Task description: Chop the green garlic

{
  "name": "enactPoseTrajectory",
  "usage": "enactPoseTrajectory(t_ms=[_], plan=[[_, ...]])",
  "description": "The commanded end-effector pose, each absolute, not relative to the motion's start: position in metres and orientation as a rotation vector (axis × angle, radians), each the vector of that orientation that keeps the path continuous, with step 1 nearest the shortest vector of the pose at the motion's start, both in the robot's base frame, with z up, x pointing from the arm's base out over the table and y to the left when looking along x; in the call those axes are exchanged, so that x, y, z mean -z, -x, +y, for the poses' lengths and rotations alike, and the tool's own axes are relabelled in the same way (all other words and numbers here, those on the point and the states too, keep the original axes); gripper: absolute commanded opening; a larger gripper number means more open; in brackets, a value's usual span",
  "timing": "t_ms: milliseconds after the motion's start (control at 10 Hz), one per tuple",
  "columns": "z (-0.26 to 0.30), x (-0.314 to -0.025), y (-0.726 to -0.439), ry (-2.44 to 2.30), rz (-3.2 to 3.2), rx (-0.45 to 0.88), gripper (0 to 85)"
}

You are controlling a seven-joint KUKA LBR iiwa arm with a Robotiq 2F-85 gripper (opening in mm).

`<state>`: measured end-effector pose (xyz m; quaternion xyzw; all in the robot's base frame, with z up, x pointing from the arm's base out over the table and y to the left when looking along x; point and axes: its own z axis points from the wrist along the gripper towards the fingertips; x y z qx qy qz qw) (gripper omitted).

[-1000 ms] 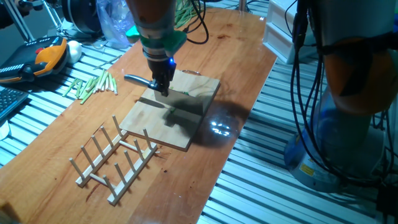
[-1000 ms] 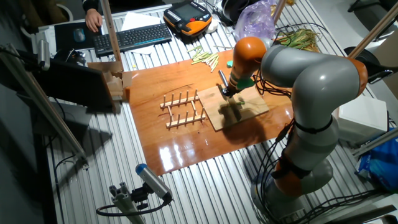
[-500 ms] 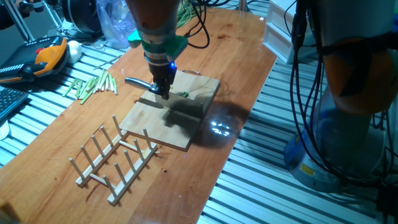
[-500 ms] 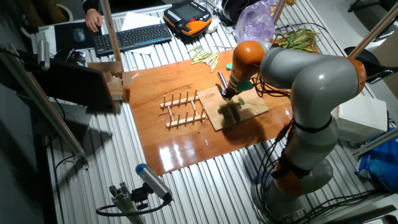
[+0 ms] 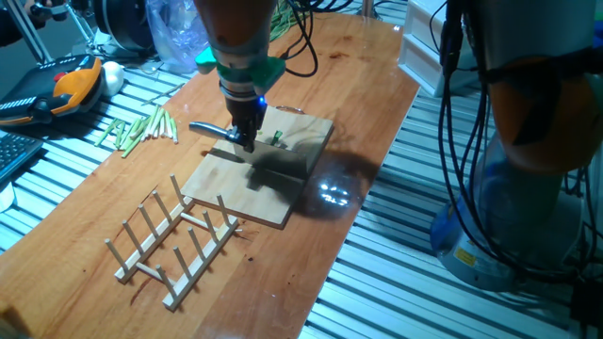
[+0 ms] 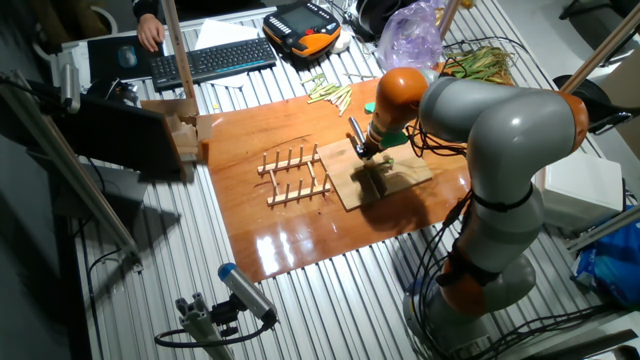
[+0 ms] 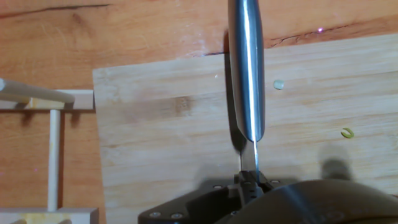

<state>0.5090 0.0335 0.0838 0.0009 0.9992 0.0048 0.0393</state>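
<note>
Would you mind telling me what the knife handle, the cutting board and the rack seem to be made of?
Knife handle: probably polished steel; it gleams silver with bright reflections.
Cutting board: pale unfinished wood, matte, with visible grain.
Rack: light wooden dowels and slats, apparently bare.

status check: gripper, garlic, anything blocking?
Gripper shut on knife, over cutting board. Green garlic on board beside blade. Nothing blocking.
</note>
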Motion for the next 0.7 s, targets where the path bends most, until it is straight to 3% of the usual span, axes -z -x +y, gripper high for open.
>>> enactPoseTrajectory(t_ms=[0, 600], plan=[[0.033, -0.087, -0.509, -0.002, 3.075, -0.026, 0.0], [0.038, -0.11, -0.512, 0.0, 3.073, 0.054, 0.0]])
